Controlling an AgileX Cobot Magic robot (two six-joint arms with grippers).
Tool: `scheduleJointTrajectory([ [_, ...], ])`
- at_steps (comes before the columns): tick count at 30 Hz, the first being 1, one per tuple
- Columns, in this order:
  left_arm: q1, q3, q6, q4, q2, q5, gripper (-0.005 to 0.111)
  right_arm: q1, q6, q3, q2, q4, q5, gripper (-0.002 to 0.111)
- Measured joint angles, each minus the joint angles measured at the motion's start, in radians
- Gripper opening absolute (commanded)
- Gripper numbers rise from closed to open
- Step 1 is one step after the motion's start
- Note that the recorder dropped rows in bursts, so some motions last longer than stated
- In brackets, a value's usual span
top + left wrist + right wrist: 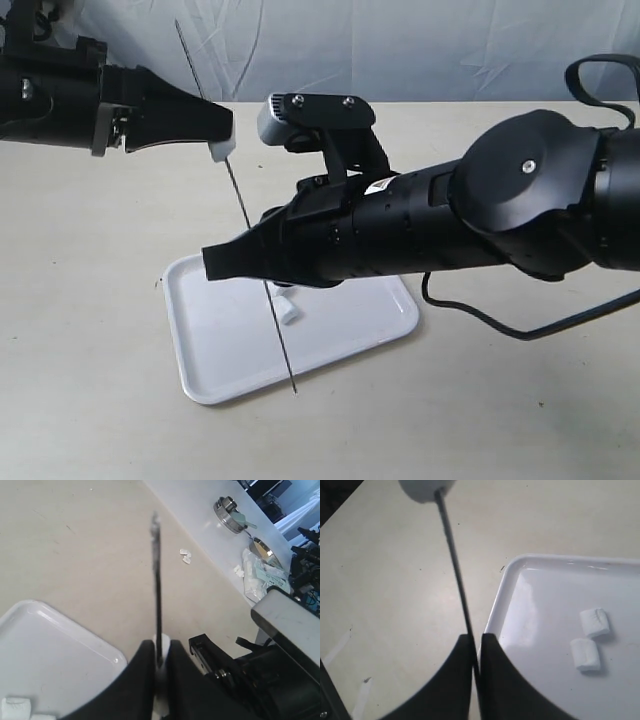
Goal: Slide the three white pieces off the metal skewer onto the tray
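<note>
On the bench (90, 400), the tray (215, 350), low under both arms. Above it, right gripper (215, 263) pinched narrow on the lower part of the metal skewer (240, 205). Left gripper (226, 132) higher up, closed on the third white piece (222, 152), which is threaded on the rod. Long axis steep, lower tip near the tray's front rim. Probably to be parted along this axis. Two white pieces (595, 622) already loose in the tray.

tray (230, 340): glossy white plastic | skewer (452, 555): smooth metal | table (100, 250): matt
</note>
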Motion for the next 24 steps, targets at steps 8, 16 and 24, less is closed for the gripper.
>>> scheduleJointTrajectory([
  [8,0.000,-0.022,0.004,-0.031,0.000,0.012,0.000,0.033,0.006,0.013,0.013,-0.005,-0.050,-0.001],
  [16,0.002,-0.062,0.006,-0.031,0.000,0.029,0.000,0.036,0.006,0.013,0.051,-0.005,-0.050,-0.001],
  [24,0.002,-0.123,-0.027,-0.027,0.000,0.035,0.000,0.036,0.008,0.017,0.068,-0.005,-0.050,-0.001],
])
